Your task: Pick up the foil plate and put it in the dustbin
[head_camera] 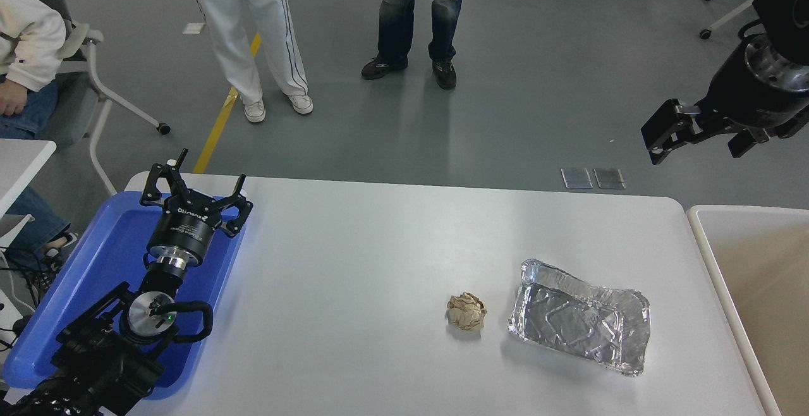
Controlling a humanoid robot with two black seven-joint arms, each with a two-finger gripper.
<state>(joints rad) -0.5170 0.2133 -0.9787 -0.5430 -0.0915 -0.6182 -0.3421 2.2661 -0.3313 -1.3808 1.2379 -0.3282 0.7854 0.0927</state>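
The foil plate [580, 318], a shiny silver rectangular tray with a dented rim, lies flat on the white table [354, 264] at the front right. The dustbin [701, 239], beige with a thick cream rim, stands against the table's right edge, partly cut off by the picture. My right gripper [693, 152] is open and empty, raised high beyond the table's far right corner, well away from the plate. My left gripper [193, 185] is open and empty, parked over the blue tray at the lower left.
A small crumpled tan paper ball [466, 312] lies just left of the foil plate. A blue plastic tray [107, 258] sits at the table's left edge. Two people stand beyond the far side; a seated person [25, 43] is at the upper left.
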